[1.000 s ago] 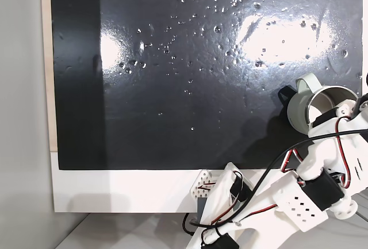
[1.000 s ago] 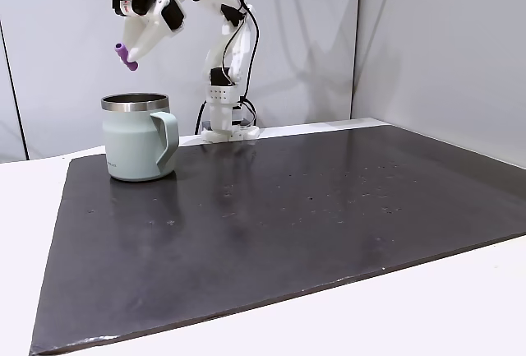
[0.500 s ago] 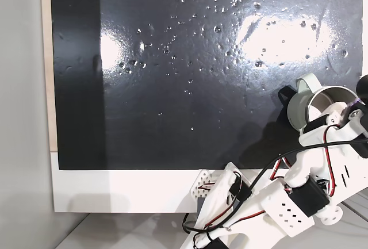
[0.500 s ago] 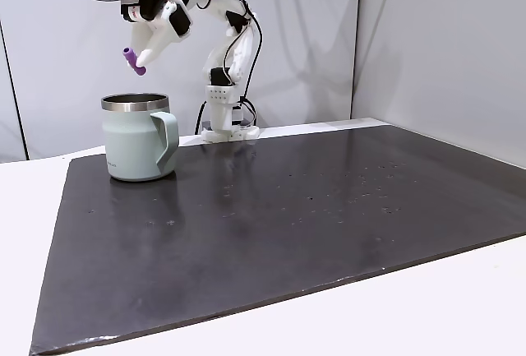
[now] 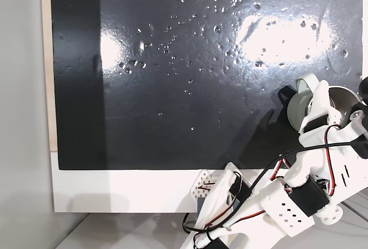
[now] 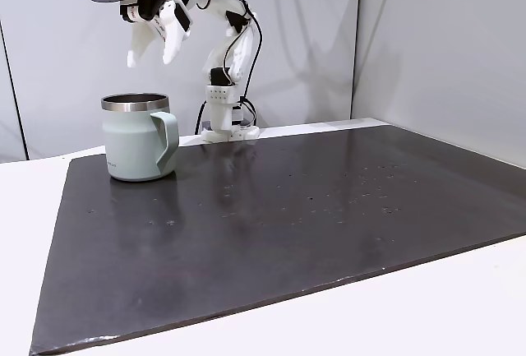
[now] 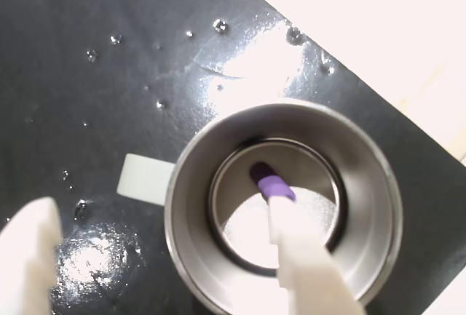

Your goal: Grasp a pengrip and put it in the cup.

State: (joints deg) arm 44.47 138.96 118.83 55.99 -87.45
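Your tool (image 6: 154, 53) hangs spread wide and empty above the cup (image 6: 138, 137), fingers pointing down, arm arched high from its base. You can see the pengrip (image 7: 272, 182) inside the cup (wrist view). That cup stands near the dark surface's (image 6: 288, 216) edge; broad open surface lies beyond.

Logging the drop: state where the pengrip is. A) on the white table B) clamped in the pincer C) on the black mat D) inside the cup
D: the wrist view shows the purple pengrip within the cup, while the pincer hangs open above it.
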